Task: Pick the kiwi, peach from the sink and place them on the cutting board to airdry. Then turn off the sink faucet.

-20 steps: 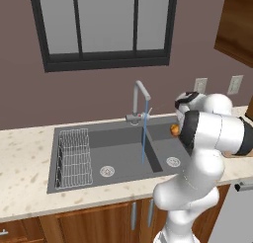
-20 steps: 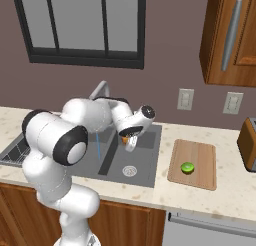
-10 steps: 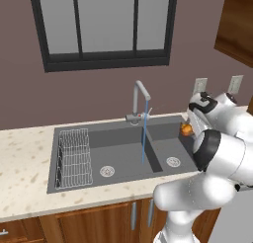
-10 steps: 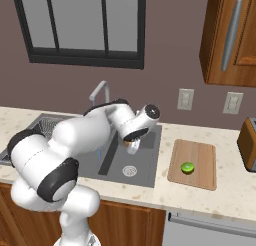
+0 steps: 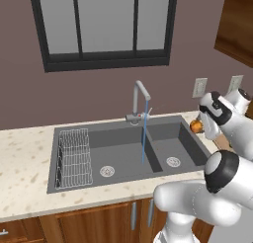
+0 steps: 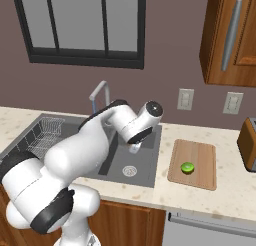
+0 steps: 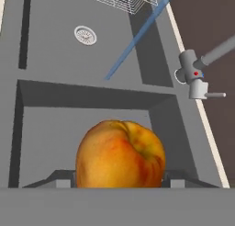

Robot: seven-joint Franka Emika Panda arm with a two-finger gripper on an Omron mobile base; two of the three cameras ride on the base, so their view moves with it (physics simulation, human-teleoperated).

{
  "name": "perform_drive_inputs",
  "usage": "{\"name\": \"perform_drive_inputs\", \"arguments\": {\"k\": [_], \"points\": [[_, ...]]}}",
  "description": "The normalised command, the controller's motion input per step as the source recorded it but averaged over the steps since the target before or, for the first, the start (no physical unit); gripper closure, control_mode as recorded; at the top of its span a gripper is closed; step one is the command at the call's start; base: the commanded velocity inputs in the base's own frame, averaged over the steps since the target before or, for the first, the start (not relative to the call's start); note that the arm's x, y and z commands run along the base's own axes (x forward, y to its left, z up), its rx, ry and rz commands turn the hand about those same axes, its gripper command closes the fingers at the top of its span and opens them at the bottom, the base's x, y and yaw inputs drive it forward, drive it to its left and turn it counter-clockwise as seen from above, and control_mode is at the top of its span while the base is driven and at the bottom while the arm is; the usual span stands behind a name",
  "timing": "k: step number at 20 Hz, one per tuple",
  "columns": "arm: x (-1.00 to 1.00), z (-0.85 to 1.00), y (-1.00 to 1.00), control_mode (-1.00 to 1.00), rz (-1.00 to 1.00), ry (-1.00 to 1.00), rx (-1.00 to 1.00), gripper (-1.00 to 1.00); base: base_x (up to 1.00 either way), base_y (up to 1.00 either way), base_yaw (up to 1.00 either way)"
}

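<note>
The gripper [image 7: 118, 183] is clamped on the peach [image 7: 120, 155], which sits between its two fingers and hides most of them in the hand view; in the left base view the fruit [image 5: 196, 126] shows as an orange spot beside the hand. It is held high, probably so that it passes over the rim of the sink [image 5: 196, 141] without touching it. Below the gripper lies the near basin, and beyond it the dividing wall, the far basin with its drain [image 7: 85, 35] and the wire rack [image 7: 120, 0]. The sink faucet [image 7: 195, 78] stands to one side, well apart, and its water stream [image 7: 137, 39] falls into the far basin, so the water is not yet shut off. On the other side of the hand the cutting board [image 6: 200, 176] already carries the kiwi [image 6: 187, 167], with bare wood around it. The air between hand and board looks open, so the carry seems easy.
</note>
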Motion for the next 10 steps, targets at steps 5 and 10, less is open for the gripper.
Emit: {"name": "perform_drive_inputs", "arguments": {"k": [5,10], "points": [[-0.13,0.28,-0.46,-1.0,-0.24,0.08,0.0,1.0,0.0,0.0,0.0],[-0.05,0.12,-0.42,-1.0,-0.28,0.08,0.0,1.0,0.0,0.0,0.0]]}}
